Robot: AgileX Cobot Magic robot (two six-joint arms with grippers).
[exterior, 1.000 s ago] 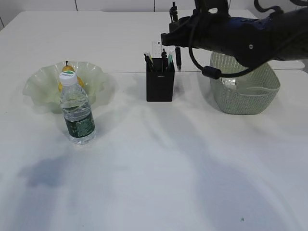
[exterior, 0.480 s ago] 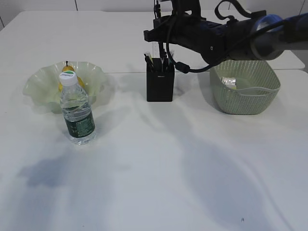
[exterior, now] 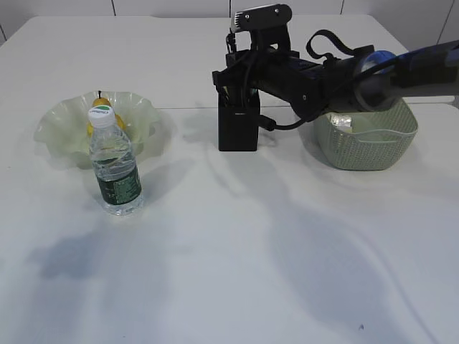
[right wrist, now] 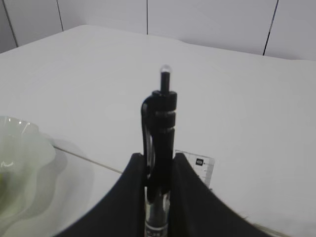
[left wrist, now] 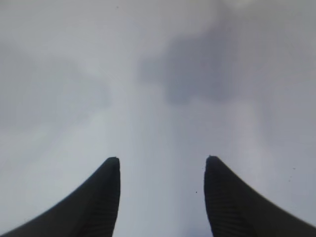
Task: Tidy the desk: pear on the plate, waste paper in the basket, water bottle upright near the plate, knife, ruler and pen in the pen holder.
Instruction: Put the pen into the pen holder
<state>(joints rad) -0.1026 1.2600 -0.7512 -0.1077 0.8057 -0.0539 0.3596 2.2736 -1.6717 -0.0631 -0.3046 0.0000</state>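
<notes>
Right claw (right wrist: 157, 173) is clamped on the pen (right wrist: 160, 128), both fingers pressed against its barrel in the lower centre of the right wrist view; pen stands upright w/ clip and clicker button poking above the fingertips. Just behind it, lower right of centre in that view, the top edge of the clear ruler (right wrist: 196, 165) shows. In the exterior view the right arm reaches in from the right edge toward upper centre, its wrist sitting directly over the black pen holder (exterior: 238, 127), so the claw itself is hidden there; can't tell how deep the pen sits in the holder. Green basket (exterior: 367, 140) is at right, just beside the holder, w/ a crumpled bit of waste paper (exterior: 341, 122) inside near its left wall. At left the pale green plate (exterior: 64, 122) holds the yellow pear (exterior: 100, 104), partly hidden by the water bottle (exterior: 115, 161), which stands upright on the white bench (exterior: 237, 251) just in front of the plate. Left claw (left wrist: 162, 165) is spread wide, nothing btwn its fingers, only bare bench surface below it; it's not seen in the exterior view.
</notes>
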